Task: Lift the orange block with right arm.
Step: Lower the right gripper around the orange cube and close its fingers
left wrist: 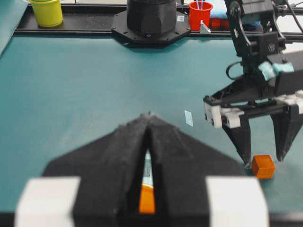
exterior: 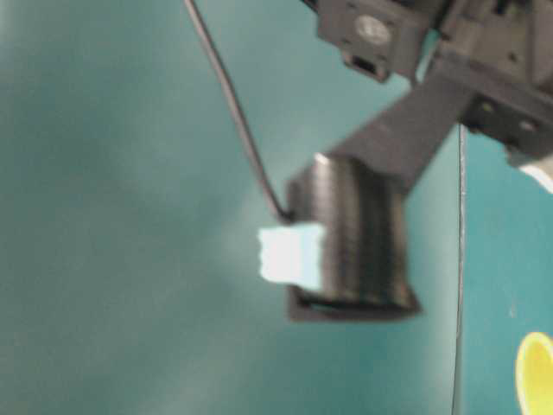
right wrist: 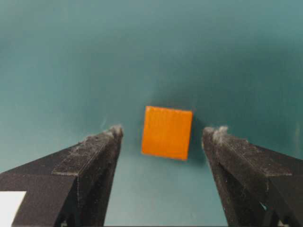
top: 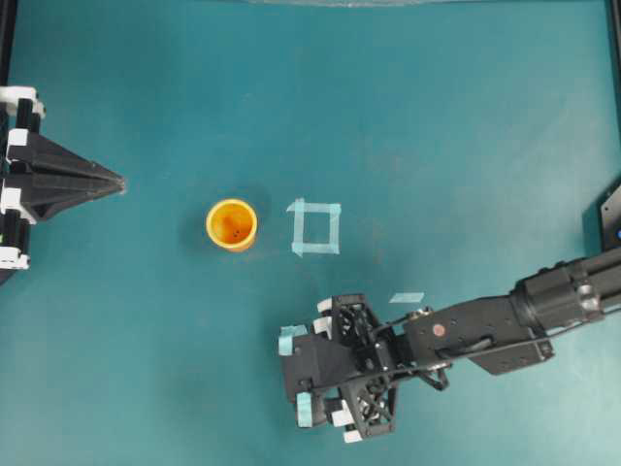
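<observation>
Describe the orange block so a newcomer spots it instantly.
Start at the teal table mat and find the black right arm reaching in along its near edge. Between its open tool tips sits a small orange plastic cube, untouched. Unlike the round orange-yellow cup, it is flat-faced, solid and far smaller.

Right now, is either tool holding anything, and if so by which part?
Nothing is held. The right tool is open, its fingers on either side of the orange block without touching it; the block sits on the table. The left tool is shut and empty.
</observation>
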Robot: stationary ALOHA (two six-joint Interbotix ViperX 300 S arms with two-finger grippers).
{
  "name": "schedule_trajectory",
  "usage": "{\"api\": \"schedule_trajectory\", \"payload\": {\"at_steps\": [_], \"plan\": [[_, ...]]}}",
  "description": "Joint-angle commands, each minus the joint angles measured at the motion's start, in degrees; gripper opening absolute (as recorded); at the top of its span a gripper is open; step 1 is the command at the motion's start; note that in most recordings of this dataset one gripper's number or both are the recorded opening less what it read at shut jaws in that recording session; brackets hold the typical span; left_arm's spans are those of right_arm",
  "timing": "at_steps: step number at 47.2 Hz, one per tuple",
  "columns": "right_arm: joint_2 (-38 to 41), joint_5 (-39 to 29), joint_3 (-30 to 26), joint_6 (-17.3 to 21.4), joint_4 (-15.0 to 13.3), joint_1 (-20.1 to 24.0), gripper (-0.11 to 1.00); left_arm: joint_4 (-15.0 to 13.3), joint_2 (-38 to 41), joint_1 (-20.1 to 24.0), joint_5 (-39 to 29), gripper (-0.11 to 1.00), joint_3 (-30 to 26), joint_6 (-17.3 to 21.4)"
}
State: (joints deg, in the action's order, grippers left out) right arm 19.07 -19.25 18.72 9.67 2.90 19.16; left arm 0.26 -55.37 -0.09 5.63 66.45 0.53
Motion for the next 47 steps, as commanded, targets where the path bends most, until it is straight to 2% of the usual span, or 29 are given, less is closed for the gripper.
{"api": "schedule_trajectory", "payload": {"at_steps": [1,21,27,35,47], "plan": [[-0.53,0.62,-1.93,0.18,-0.18,0.18,0.67,0.18,0.53,0.00,0.18,0.00,-1.49,0.09],[0.35,0.09,-2.20,0.18,-1.14,-0.09,0.64,0.18,0.44,0.00,0.18,0.00,-1.49,0.09],[0.35,-0.35,-2.20,0.18,-1.23,-0.18,0.57,0.18,0.53,0.00,0.18,0.00,-1.49,0.09],[0.26,-0.53,-2.37,0.18,-1.23,-0.18,0.42,0.18,0.44,0.00,-0.18,0.00,-1.49,0.09],[-0.70,-4.04,-4.22,0.18,-1.23,-0.26,0.42,0.18,0.44,0.00,-0.97,0.00,-1.49,0.09]]}}
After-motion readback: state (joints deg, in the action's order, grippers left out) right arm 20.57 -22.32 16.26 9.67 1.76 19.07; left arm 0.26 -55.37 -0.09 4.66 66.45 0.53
